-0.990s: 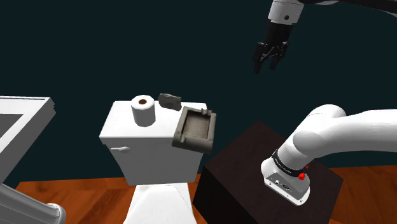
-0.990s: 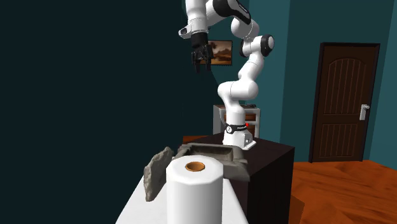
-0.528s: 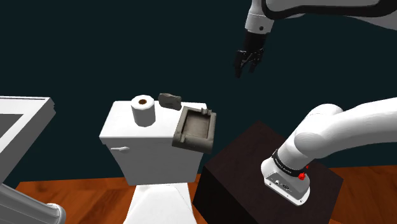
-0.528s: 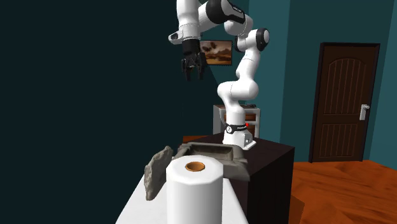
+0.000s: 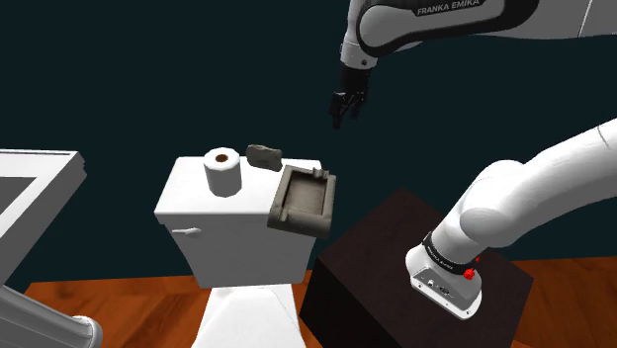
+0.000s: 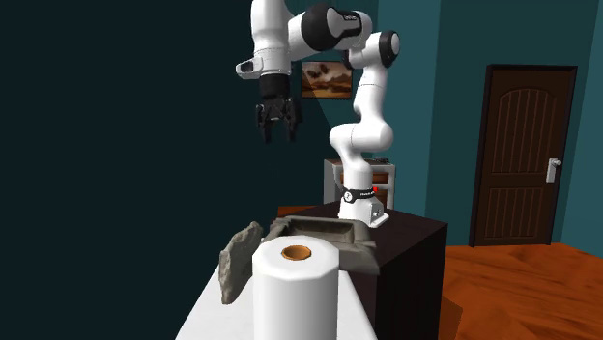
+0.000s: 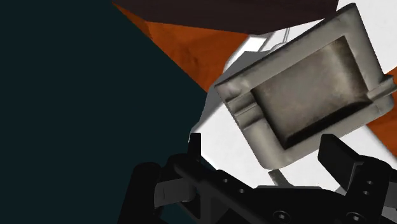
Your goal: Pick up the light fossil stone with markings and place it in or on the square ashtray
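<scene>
The fossil stone (image 5: 263, 154) is a rough grey-brown lump lying at the back of a white toilet tank's lid (image 5: 193, 188). From the second exterior view the stone (image 6: 239, 263) leans beside the square grey ashtray (image 6: 324, 237). In the shoulder view the ashtray (image 5: 305, 200) overhangs the lid's right edge. My gripper (image 5: 339, 111) hangs open and holds nothing, high above and to the right of the stone. It also hangs well above the tank in the second exterior view (image 6: 274, 130). In the wrist view the ashtray (image 7: 312, 89) lies below the spread fingers (image 7: 195, 145).
A toilet paper roll (image 5: 223, 172) stands upright on the lid next to the stone, and it is large in the second exterior view (image 6: 296, 290). The dark stand (image 5: 415, 277) sits right of the toilet. A brown door (image 6: 522, 155) is far off.
The gripper has swung toward the shoulder view's left and come closer to the toilet tank, staying high and open. Stone, ashtray and roll have not moved.
</scene>
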`<action>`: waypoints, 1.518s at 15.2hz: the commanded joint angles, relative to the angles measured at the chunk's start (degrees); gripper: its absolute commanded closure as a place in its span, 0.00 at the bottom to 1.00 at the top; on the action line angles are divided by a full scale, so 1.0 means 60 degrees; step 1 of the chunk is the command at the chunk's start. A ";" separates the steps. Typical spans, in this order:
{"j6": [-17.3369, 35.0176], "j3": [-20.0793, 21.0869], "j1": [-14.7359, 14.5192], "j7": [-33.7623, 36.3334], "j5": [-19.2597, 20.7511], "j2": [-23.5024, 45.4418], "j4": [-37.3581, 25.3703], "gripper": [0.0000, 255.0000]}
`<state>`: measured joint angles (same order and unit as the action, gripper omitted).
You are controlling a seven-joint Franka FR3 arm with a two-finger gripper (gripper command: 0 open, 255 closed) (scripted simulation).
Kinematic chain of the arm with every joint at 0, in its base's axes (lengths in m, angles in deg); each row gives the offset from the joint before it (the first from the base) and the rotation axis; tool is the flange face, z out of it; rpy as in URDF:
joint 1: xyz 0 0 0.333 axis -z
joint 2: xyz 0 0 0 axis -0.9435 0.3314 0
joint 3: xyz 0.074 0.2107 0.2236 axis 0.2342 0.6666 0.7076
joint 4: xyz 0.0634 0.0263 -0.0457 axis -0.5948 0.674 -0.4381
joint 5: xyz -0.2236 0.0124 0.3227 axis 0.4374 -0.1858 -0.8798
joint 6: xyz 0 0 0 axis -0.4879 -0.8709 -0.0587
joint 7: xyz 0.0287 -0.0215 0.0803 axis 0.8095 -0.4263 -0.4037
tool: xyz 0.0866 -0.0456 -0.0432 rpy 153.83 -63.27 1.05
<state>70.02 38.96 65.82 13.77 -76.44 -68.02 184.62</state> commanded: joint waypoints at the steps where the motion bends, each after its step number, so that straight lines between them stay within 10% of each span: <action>1: 0.0456 0.0090 -0.0146 -0.0231 -0.0004 0.0749 -0.0381 0.00; 18: 0.2915 0.1047 -0.1034 -0.1793 0.0647 0.6261 -0.4021 0.00; 23: 0.3227 0.2174 -0.0240 -0.1630 0.1289 0.7138 -0.4573 0.00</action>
<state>88.85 50.86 63.02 18.91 -69.56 -26.81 157.92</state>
